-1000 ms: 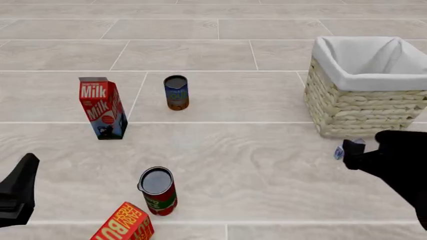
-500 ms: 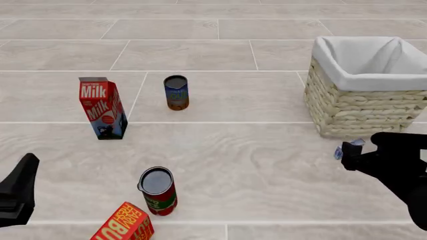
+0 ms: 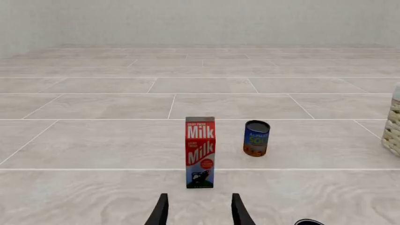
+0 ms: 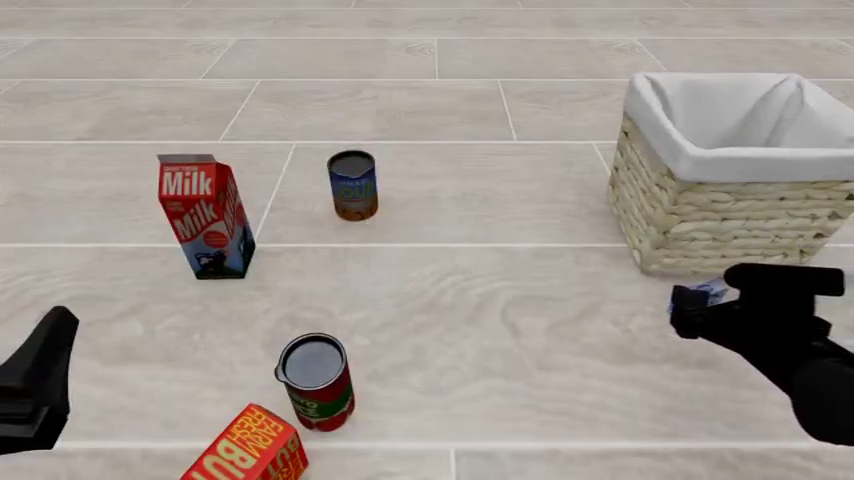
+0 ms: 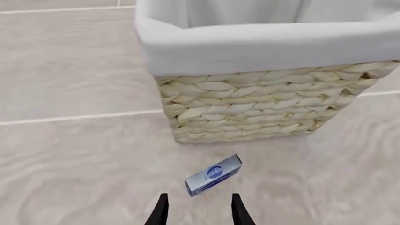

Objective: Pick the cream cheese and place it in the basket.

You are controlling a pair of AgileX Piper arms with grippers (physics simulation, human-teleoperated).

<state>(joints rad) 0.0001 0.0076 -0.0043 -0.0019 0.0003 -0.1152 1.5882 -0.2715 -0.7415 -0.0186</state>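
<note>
The cream cheese (image 5: 214,175) is a small blue and white box lying flat on the floor just in front of the basket (image 5: 262,112), a straw wicker basket with a white lining. My right gripper (image 5: 198,213) is open and empty, its fingers just short of the box, one on each side of its near end. In the front view the right gripper (image 4: 691,312) covers most of the cream cheese (image 4: 714,291), which lies below the basket (image 4: 727,215). My left gripper (image 3: 198,213) is open and empty, low at the front left (image 4: 56,325).
A red milk carton (image 4: 207,215) and a blue-labelled can (image 4: 352,185) stand at mid left. A red and green can (image 4: 316,382) and a red and yellow box (image 4: 250,448) are near the front edge, right of my left gripper.
My right arm has shifted slightly, its wrist rising and swinging so the gripper covers more of the cream cheese. The box and the left arm have not moved.
</note>
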